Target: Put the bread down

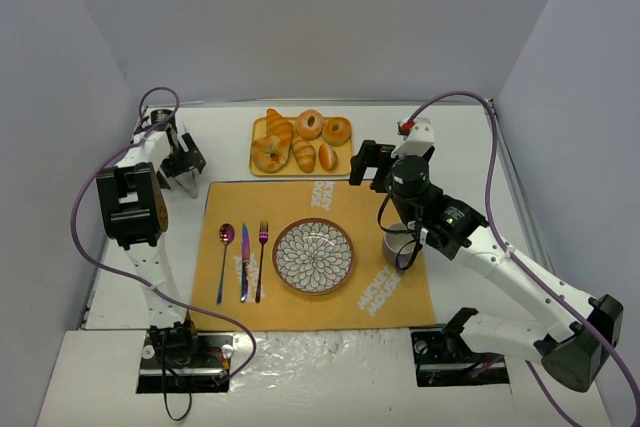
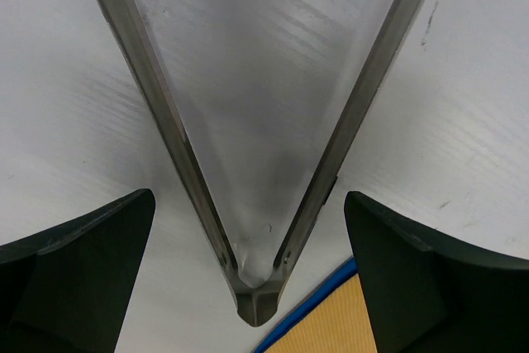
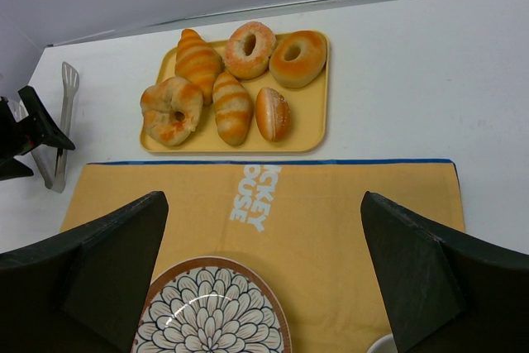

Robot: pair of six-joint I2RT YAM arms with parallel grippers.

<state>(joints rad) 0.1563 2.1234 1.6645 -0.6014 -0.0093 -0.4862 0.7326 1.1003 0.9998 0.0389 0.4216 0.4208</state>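
The bread lies on a yellow tray (image 1: pixel 257 169) (image 3: pixel 318 126) at the back of the table: a round knotted bun (image 3: pixel 171 110) (image 1: pixel 268 156), with ridged elongated rolls (image 3: pixel 232 106) (image 1: pixel 303 154) beside it. My left gripper (image 1: pixel 181 177) (image 2: pixel 248 197) hangs open to the left of the tray. It straddles the hinge end of metal tongs (image 2: pixel 256 295) (image 3: pixel 64 121) that lie on the white table. My right gripper (image 1: pixel 368 165) (image 3: pixel 264 270) is open and holds nothing. It hovers over the orange placemat (image 3: pixel 347 196), just in front of the tray.
Two ring doughnuts (image 3: pixel 250 49) (image 3: pixel 297 58) and a small oval roll (image 3: pixel 273 113) share the tray. A patterned plate (image 1: pixel 313 256) sits mid-placemat, with a spoon (image 1: pixel 225 247), knife and fork (image 1: pixel 262 247) to its left. A white cup (image 1: pixel 398 245) stands to its right. Walls enclose three sides.
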